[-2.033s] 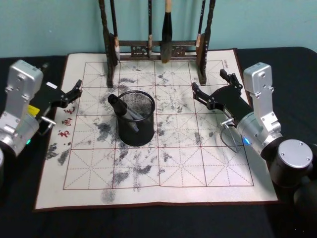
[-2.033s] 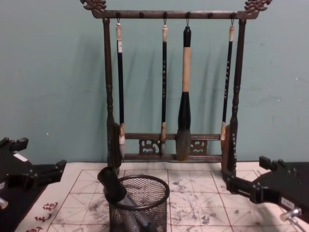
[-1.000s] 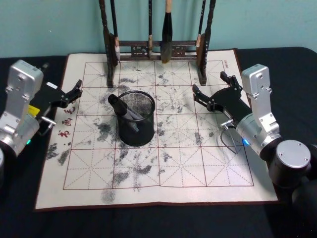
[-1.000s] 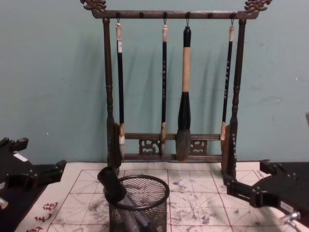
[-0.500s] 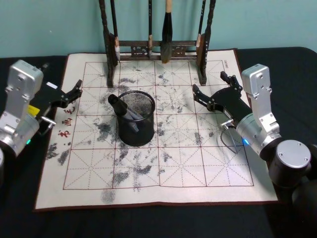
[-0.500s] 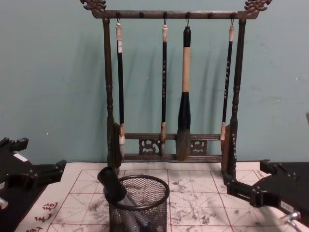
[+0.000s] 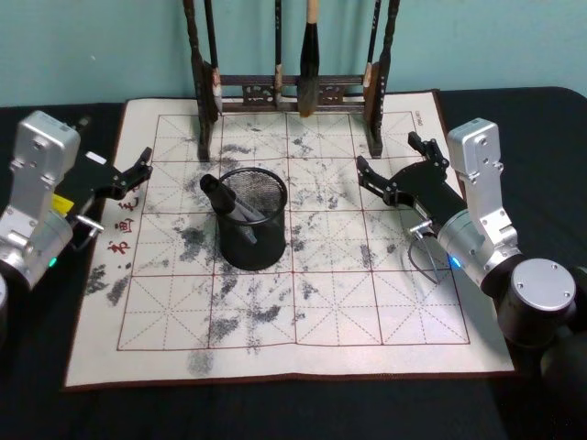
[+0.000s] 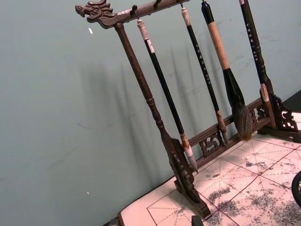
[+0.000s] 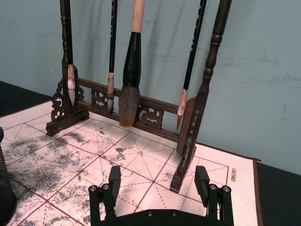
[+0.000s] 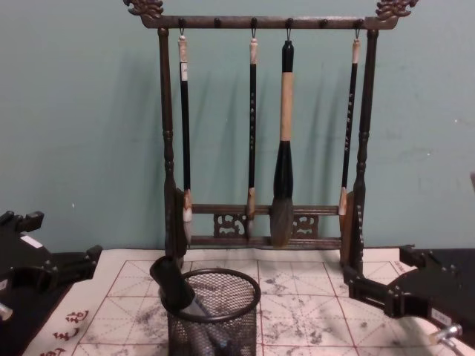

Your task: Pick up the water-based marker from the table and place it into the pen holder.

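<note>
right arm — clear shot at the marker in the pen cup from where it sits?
Probably yes. The right gripper hovers open over the mat, with nothing between it and the pen cup. The marker leans inside, its cap end above the rim on the far side from that gripper, so it would reach across the cup.

front mat point(image 7: 303, 312): free | behind pen holder point(image 7: 253, 218): brush rack point(image 7: 292, 92) blocks
</note>
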